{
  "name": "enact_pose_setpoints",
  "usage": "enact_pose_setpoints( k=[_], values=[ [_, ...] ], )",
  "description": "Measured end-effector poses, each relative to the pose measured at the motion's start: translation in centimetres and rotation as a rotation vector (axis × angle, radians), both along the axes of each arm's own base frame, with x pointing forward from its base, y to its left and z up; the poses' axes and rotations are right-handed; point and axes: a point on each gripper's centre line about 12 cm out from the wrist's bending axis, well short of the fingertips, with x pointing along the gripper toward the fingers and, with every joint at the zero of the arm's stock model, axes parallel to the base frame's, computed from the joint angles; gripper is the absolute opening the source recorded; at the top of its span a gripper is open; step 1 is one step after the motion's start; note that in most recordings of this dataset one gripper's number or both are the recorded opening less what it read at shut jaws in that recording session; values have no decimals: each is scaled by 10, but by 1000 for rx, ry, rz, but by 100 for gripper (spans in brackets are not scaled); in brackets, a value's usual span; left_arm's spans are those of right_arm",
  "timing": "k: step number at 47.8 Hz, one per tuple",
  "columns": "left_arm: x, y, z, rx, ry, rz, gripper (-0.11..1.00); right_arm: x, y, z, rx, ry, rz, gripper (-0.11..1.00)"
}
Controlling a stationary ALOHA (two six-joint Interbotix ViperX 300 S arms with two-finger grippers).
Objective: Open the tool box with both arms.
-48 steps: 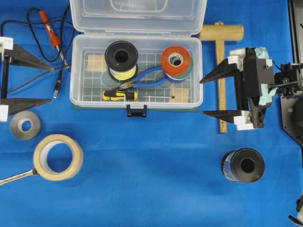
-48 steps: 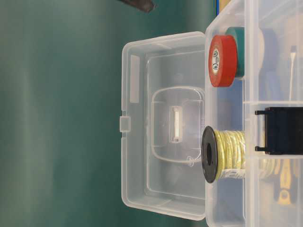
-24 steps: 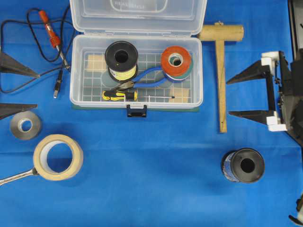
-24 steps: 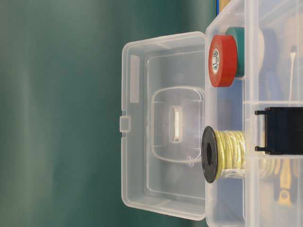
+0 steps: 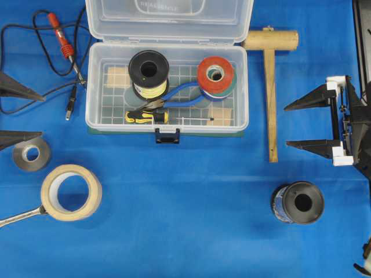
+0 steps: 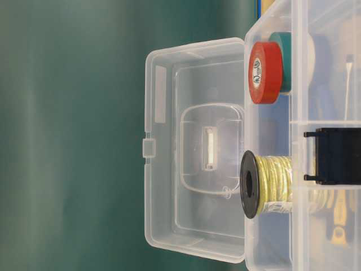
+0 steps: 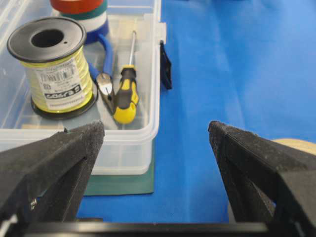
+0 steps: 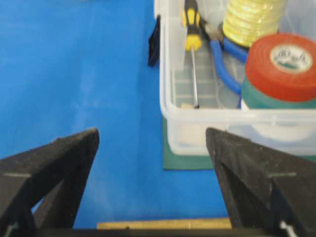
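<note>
The clear tool box [image 5: 244, 87] stands open on the blue cloth, its lid [image 5: 168, 20] laid back at the far side and its dark latch [image 5: 167, 136] hanging at the front. Inside lie a yellow wire spool [image 5: 149, 74], red tape [image 5: 215, 74], blue pliers and a screwdriver [image 5: 148, 116]. My left gripper [image 5: 44, 116] is open at the left edge, well apart from the box. My right gripper [image 5: 286, 125] is open at the right, beyond the mallet. The wrist views show the left gripper [image 7: 155, 127] and right gripper [image 8: 153, 133] holding nothing. The table-level view shows the lid [image 6: 192, 147] raised.
A wooden mallet [image 5: 270, 87] lies between the box and my right gripper. A black spool [image 5: 297, 202] stands at the front right. A masking tape roll [image 5: 71, 192], a grey tape roll [image 5: 31, 153] and a red probe with cable [image 5: 61, 37] lie at the left.
Both arms have drawn back outward from the box, the left toward the left edge and the right toward the right edge. The box and its open lid have not moved.
</note>
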Motion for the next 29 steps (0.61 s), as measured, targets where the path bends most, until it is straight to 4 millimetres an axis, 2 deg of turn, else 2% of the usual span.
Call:
enact_pose_setpoints(
  k=[11, 29],
  values=[
    [0, -1, 0, -1, -5, -4, 91, 0, 0, -9, 1, 8, -3, 86],
    [0, -1, 0, -1, -6, -5, 91, 0, -1, -8, 1, 2, -5, 86]
  ],
)
